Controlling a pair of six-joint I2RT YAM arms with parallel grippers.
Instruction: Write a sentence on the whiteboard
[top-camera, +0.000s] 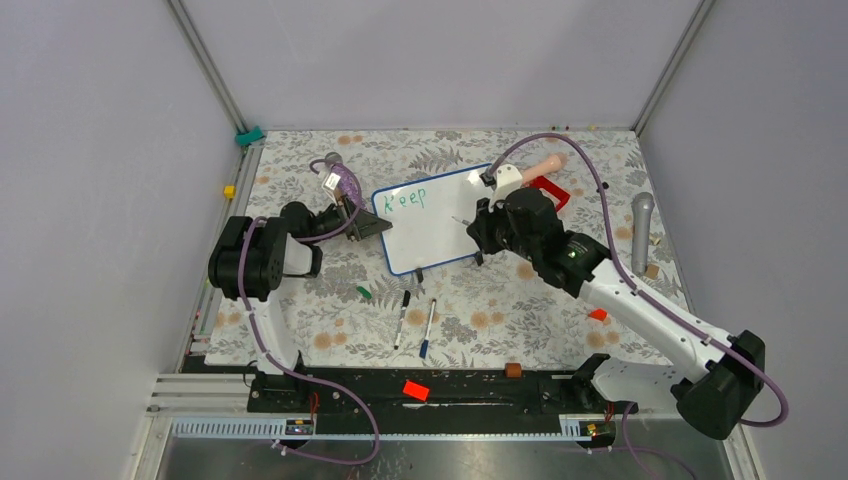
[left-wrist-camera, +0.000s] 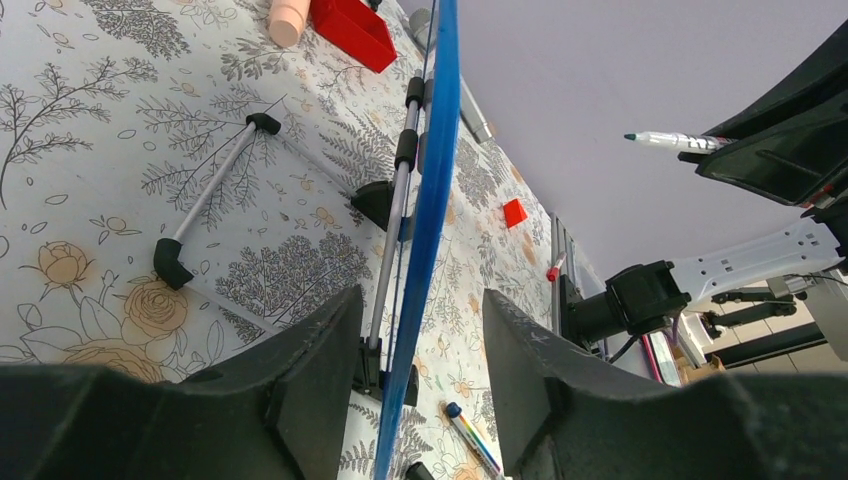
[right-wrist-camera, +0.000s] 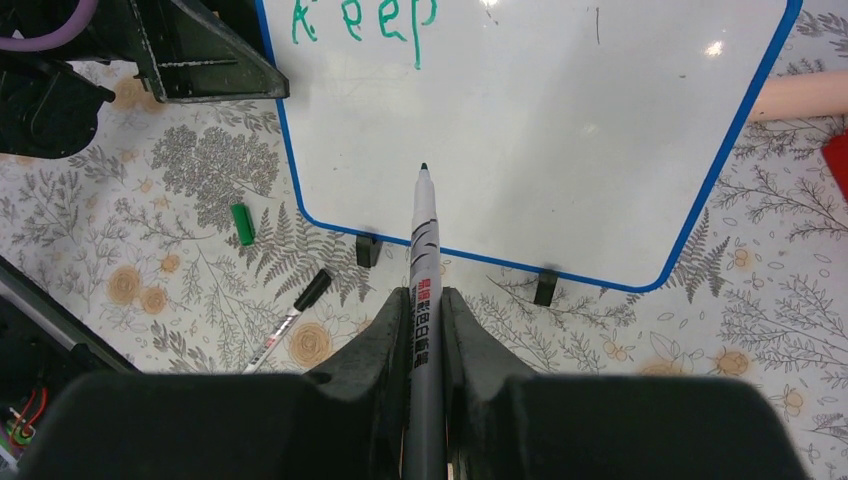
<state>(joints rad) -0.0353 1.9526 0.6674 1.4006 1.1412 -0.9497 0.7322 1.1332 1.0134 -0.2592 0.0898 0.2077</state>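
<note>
Whiteboard shows green "Keep"; right gripper clamps a marker, tip short of the board; left gripper, jaws apart, straddles its blue rim.

Only readable bit is the green word "Keep", far left corner of the whiteboard. Red print on the marker barrel's too tiny to read.
</note>
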